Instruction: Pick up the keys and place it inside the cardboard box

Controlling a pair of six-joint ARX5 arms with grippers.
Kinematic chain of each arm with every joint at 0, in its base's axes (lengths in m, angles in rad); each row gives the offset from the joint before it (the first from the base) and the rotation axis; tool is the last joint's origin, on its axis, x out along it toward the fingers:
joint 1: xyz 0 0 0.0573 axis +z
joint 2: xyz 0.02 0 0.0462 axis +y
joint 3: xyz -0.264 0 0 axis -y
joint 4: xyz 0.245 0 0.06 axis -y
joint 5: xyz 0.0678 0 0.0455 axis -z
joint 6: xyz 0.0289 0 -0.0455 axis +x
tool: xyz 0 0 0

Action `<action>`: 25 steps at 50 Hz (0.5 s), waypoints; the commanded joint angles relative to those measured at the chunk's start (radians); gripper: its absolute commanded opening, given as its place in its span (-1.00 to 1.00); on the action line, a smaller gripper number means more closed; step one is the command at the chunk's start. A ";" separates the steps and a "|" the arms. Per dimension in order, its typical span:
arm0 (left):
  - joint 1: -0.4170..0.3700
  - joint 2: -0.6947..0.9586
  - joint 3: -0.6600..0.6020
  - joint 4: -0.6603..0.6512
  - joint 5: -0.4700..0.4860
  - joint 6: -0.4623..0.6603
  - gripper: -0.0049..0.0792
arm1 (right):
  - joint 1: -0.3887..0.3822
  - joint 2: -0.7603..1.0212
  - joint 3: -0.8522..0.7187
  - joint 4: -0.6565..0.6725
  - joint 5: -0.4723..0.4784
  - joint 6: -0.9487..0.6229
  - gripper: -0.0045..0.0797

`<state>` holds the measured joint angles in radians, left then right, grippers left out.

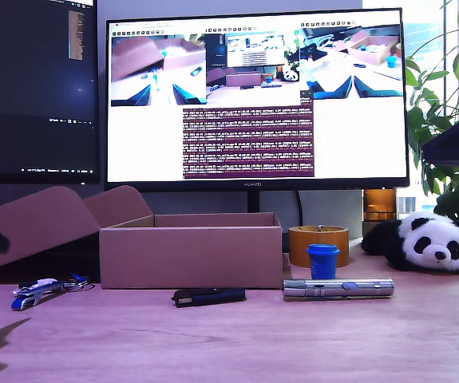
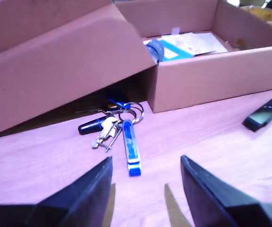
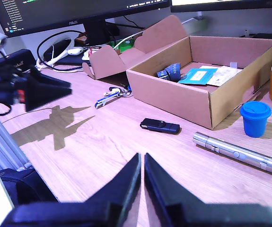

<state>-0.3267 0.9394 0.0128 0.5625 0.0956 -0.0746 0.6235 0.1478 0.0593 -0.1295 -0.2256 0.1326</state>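
Note:
The keys (image 2: 124, 132), a small bunch with a blue-and-white fob, silver keys and rings, lie flat on the wooden desk just outside the cardboard box (image 2: 211, 80), under its big side flap. In the exterior view the keys (image 1: 37, 291) are at the exterior view's left of the cardboard box (image 1: 189, 255). My first gripper (image 2: 146, 161) is open, a short way back from the keys and above the desk, with nothing between its fingers. My second gripper (image 3: 142, 156) is shut and empty, well away from the keys (image 3: 111, 96) and in front of the cardboard box (image 3: 173, 92).
A black stick gadget (image 1: 209, 297) and a silver flashlight (image 1: 338, 288) lie in front of the box. A blue cap (image 1: 322, 261), a tan tape roll (image 1: 318, 243) and a toy panda (image 1: 425, 242) stand at the exterior view's right. Monitors (image 1: 253, 96) rise behind. Papers (image 3: 197, 74) lie inside the box.

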 commanded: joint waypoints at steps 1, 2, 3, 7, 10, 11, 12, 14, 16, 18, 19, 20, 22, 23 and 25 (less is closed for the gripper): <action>-0.002 0.056 -0.016 0.056 0.000 0.004 0.10 | 0.003 0.006 -0.013 0.005 0.000 -0.002 -0.92; -0.002 0.074 -0.014 0.068 0.000 0.004 0.10 | 0.003 0.006 -0.013 0.005 0.000 -0.002 -0.92; -0.002 0.092 -0.011 0.080 0.000 0.004 0.10 | 0.003 0.006 -0.013 0.005 0.000 -0.002 -0.92; -0.002 0.161 0.008 0.112 0.000 0.005 0.10 | 0.003 0.006 -0.013 0.005 0.001 -0.002 -0.92; -0.002 0.214 0.026 0.121 0.000 0.005 0.10 | 0.003 0.006 -0.013 0.005 0.002 -0.002 -0.92; -0.002 0.235 0.034 0.122 0.000 0.005 0.10 | 0.003 0.006 -0.013 0.005 0.002 -0.002 -0.92; -0.002 0.252 0.041 0.123 0.000 0.005 0.10 | 0.003 0.006 -0.013 0.005 0.002 -0.002 -0.92; -0.002 0.286 0.055 0.124 0.000 0.005 0.10 | 0.003 0.006 -0.013 0.005 0.002 -0.002 -0.92; -0.002 0.323 0.073 0.124 0.000 0.005 0.10 | 0.003 0.006 -0.013 0.005 0.002 -0.002 -0.92; -0.002 0.356 0.090 0.125 0.000 0.005 0.10 | 0.003 0.006 -0.013 0.005 0.002 -0.002 -0.92; -0.002 0.374 0.100 0.127 0.000 0.006 0.10 | 0.003 0.006 -0.013 0.005 0.002 -0.002 -0.92; -0.002 0.388 0.108 0.128 0.000 0.006 0.10 | 0.003 0.006 -0.013 0.005 0.002 -0.002 -0.92; -0.002 0.423 0.127 0.129 0.000 0.006 0.10 | 0.003 0.006 -0.013 0.005 0.003 -0.002 -0.92; -0.002 0.438 0.136 0.129 0.000 0.006 0.10 | 0.003 0.006 -0.013 0.005 0.005 -0.002 -0.92; -0.002 0.466 0.153 0.127 0.000 0.006 0.10 | 0.003 0.006 -0.013 0.005 0.008 -0.002 -0.92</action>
<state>-0.3267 1.3766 0.1509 0.6796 0.0956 -0.0746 0.6235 0.1478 0.0593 -0.1303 -0.2237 0.1326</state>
